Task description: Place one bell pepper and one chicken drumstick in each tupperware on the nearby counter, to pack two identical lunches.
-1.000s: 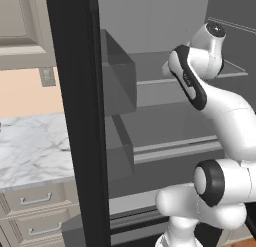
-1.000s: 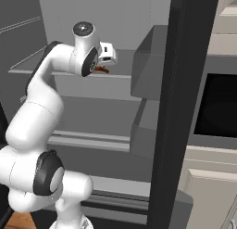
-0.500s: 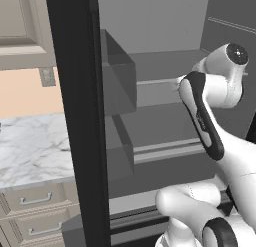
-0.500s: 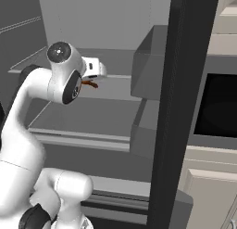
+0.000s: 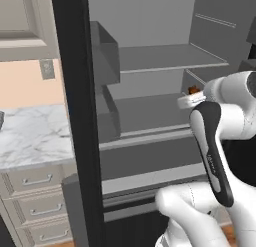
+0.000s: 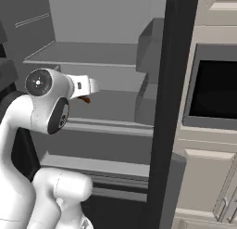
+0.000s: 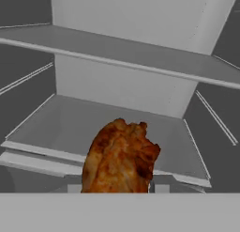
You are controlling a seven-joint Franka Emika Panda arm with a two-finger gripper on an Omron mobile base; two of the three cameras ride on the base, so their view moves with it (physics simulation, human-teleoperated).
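**Hand holds a drumstick in front of the open fridge; packing not visibly begun**

Hand is closed on a chicken drumstick, the golden-brown piece that sits right at the bottom of the hand view with the fridge shelves behind it. In the right base view a small dark red-brown bit hangs just under the white wrist, in front of the middle shelf; in the left base view an orange speck shows beside the wrist, at the right edge of the fridge interior.

As I judge it, the task is at an early or middle stage: one drumstick is picked and is lifted clear of the shelf, and it has yet to reach a tupperware. The marble tabletop lies to the left of the dark fridge door, well apart from the hand, so a carry across is left to do (probably with the base driving).

Much is hidden. No tupperware and no bell pepper can be made out in these pictures, so I cannot say whether any tray is already filled. The fingertips show on either side of the meat in the hand view, but the arm's own white body blocks most of the hand in the left base view. A dark object at the far left edge of the tabletop is cut off and cannot be identified.
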